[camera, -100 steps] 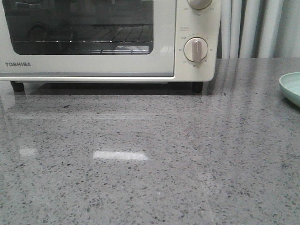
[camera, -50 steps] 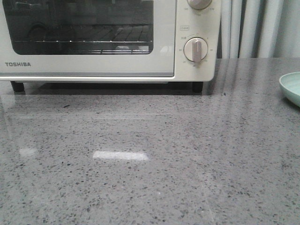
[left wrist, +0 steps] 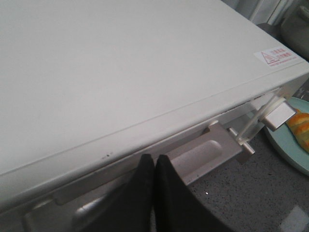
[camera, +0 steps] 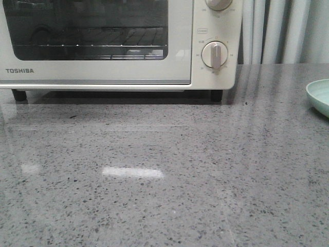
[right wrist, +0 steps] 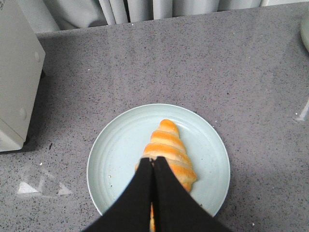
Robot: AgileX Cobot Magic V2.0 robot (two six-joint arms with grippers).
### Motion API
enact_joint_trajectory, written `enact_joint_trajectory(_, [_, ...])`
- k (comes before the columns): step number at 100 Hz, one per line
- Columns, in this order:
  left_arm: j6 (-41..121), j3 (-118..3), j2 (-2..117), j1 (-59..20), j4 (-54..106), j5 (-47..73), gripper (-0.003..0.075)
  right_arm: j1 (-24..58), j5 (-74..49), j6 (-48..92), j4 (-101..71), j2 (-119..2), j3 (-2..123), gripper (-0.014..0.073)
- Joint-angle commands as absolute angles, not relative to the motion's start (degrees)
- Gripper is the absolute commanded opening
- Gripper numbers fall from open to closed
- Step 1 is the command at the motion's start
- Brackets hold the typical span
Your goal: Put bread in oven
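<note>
One TOSHIBA toaster oven [camera: 118, 43] stands at the back left of the grey speckled counter [camera: 169, 175] in the front view, door shut, wire rack visible through the glass window. Two round knobs show on its right panel: one full knob [camera: 215, 55] w/ pointer upright, and one knob [camera: 218, 4] cut off by the frame's upper edge. Two short black feet show under it, one near each front corner. At the right edge of the front view, a sliver of one pale green plate [camera: 320, 96] sits on the counter, well apart from the oven. Grey-white curtains [camera: 277, 31] hang behind.

Left wrist view: the left tool [left wrist: 154, 166] has its two black fingers pressed together, nothing between them, tips just over the oven's metallic door handle [left wrist: 203, 157] at the top front edge. Can't tell if the tips touch the handle. Oven's flat cream top fills most of that view, w/ one warning sticker [left wrist: 276, 56] near a corner. Part of the plate and bread shows beyond the oven's corner.

Right wrist view: one bread [right wrist: 169, 150], a golden-brown croissant-shaped roll w/ paler stripes, lies on the round plate, roughly centred, tapered end pointing away from the tool. The right tool [right wrist: 153, 164] is above the roll, its two black fingers closed against each other, gripping nothing; they cover the roll's near end. The oven's side is well apart from the plate. Bread is on the plate, not in the oven
</note>
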State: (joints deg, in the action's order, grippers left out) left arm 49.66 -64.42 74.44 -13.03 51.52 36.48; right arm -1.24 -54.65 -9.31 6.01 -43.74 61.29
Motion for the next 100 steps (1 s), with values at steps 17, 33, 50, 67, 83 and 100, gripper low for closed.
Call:
enact_joint_trajectory(17, [49.4,-53.9,68.2,-13.5,55.6,33.8,-0.0021,-1.3,-51.8,-8.9,6.6,-44.0,63.3,-0.0069])
enact_joint_trajectory(33, [50.0,-46.1,56.6,-13.5,61.0,31.9,-0.0021,-1.3,-53.2,-8.9,6.6,-44.0,63.3,-0.0069])
enact_joint_trajectory(50, [50.0,-43.1,41.8,-13.5,65.5,35.1,-0.0022,-1.3,-57.3,-8.9,6.6,-44.1,63.3,-0.0069])
enact_joint_trajectory(67, [50.0,-43.4,27.6,-13.5,65.6,32.5,-0.0021,-1.3,-61.1,-8.9,6.6,-45.2,63.3,-0.0059])
enact_joint_trajectory(83, [50.0,-43.4,19.9,-13.5,64.5,28.9,-0.0021,-1.3,-64.2,-8.9,6.6,-48.4,63.3,0.0219])
enact_joint_trajectory(100, [50.0,-43.4,18.7,-13.5,64.1,29.6,-0.0021,-1.3,-67.3,-8.9,6.6,-55.2,63.3,0.0503])
